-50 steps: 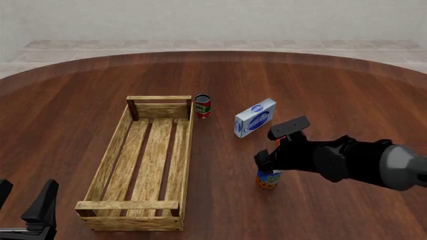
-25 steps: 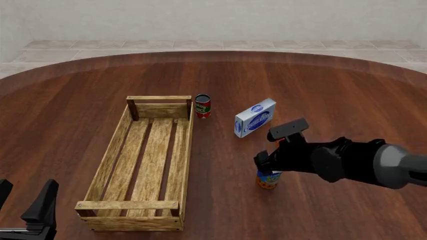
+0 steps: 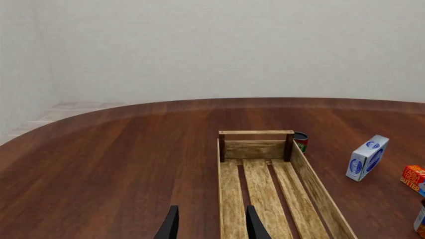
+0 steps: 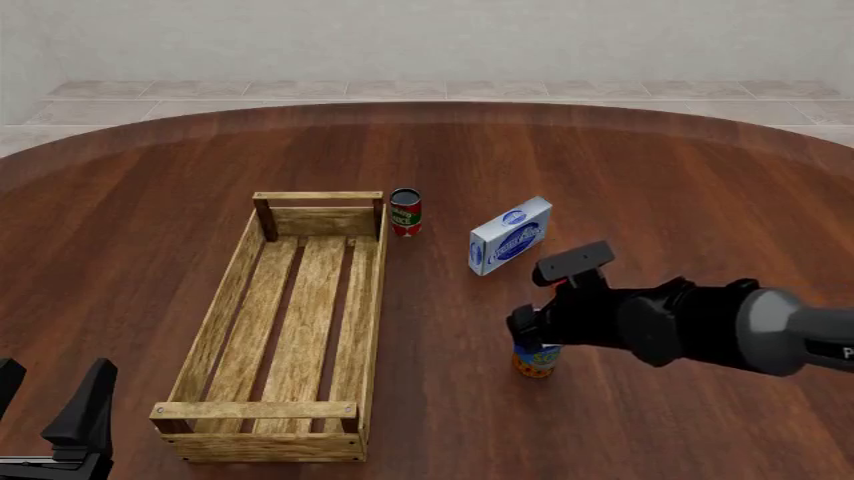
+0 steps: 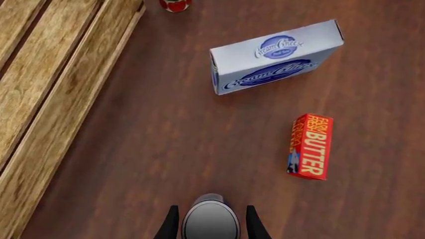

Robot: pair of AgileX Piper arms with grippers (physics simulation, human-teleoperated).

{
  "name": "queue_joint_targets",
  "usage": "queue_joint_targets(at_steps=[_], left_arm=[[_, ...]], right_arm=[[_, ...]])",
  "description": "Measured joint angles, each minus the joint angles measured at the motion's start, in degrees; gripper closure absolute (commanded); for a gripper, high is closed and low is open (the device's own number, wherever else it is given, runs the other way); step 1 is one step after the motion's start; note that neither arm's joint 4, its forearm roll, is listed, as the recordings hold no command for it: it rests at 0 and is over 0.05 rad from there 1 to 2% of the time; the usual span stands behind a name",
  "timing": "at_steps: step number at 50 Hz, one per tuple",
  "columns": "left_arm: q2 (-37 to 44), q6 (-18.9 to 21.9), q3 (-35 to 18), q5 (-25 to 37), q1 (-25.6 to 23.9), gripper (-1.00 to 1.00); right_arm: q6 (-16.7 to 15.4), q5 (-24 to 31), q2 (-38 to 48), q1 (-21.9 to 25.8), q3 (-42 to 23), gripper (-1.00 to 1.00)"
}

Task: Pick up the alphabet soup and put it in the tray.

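The right pincer [image 4: 534,333] stands directly over the alphabet soup [image 4: 535,359], which rests upright on the tabletop [image 4: 641,180]. In the right wrist view, one dark finger sits on each side of the can's pale top [image 5: 210,220], close to its rim. Whether the pads already press the can cannot be told; no lift is evident, since the can's orange-yellow base shows at tabletop level in the front view.

The left pincer [image 3: 210,228] is parked well away from the can with its fingers apart and nothing between them.

The tray [image 4: 214,330] lies off to the side of the right pincer, its long wall well apart from the can. Ahead of the right pincer lie a butter box [image 5: 309,146] and, further out, a cream cheese box [image 5: 275,56]. A small red-and-green can [image 4: 406,212] stands further out again, just beside the tray's far corner.

Risks from this position:
- A high grip near the lid may let the smooth cylinder slip or tilt during lift.
- Uneven finger closure may push the can over before it is seized.
- Too low a transfer may strike the tray's side wall and knock the can loose.
- Release above the slats may let the can topple and roll.
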Motion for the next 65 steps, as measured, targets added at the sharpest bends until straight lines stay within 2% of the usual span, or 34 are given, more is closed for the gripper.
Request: queue_joint_targets(at_steps=[65], left_arm=[[0.0, 0.0, 0.0, 0.0, 0.0, -1.00]], right_arm=[[0.9, -2.0, 2.9, 0.0, 0.6, -1.00]])
